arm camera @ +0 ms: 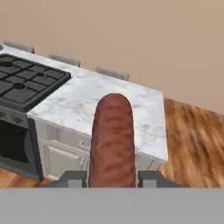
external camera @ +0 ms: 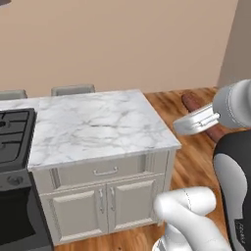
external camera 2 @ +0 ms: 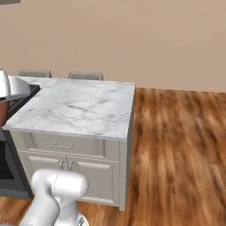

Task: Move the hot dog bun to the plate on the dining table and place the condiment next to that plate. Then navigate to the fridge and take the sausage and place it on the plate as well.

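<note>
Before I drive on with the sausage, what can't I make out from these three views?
- The sausage: its lower end is hidden between the end effector fingertips in the hand view.
- The sausage in the left base view: its middle is hidden behind the white gripper.
- The cooktop: cut off by the left edge in the left base view.
- The dining table: its left part is hidden by the arm and the frame edge in the right base view.

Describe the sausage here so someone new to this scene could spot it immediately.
Start at the dining table, the white marble island with the black cooktop. In the hand view, the sausage rises in front of it, clamped between the two dark fingertips of the gripper. It is the one reddish-brown rounded cylinder, held above the floor rather than resting on any surface.
</note>
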Robot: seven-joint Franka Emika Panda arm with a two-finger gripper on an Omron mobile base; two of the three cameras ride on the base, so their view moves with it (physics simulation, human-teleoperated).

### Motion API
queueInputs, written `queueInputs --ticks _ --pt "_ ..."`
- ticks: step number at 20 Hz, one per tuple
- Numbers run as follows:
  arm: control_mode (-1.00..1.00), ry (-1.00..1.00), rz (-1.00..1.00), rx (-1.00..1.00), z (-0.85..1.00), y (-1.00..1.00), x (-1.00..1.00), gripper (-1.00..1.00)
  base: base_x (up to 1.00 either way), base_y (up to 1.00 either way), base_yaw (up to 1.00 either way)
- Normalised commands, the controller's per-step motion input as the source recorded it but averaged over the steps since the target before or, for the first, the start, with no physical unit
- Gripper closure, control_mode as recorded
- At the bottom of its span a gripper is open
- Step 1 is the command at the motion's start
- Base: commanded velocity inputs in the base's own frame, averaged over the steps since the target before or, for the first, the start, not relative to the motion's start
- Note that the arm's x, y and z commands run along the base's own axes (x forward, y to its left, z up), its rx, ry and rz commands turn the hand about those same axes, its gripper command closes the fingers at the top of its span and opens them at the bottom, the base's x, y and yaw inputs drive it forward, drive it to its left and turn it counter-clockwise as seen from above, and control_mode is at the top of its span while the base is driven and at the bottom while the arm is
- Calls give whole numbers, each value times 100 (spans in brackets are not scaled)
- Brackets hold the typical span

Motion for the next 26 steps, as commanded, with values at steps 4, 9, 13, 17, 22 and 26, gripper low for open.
queueInputs --ticks 4,9,13,17,22,26 --pt "100 0 0 0 0 0 0 100 -42 45 33" --pt "100 0 0 0 0 0 0 100 -43 48 33" --pt "100 0 0 0 0 0 0 100 -20 88 30" --pt "100 0 0 0 0 0 0 100 -1 98 26" --pt "100 0 0 0 0 0 0 100 1 100 23" --pt "100 0 0 0 0 0 0 100 25 100 17"
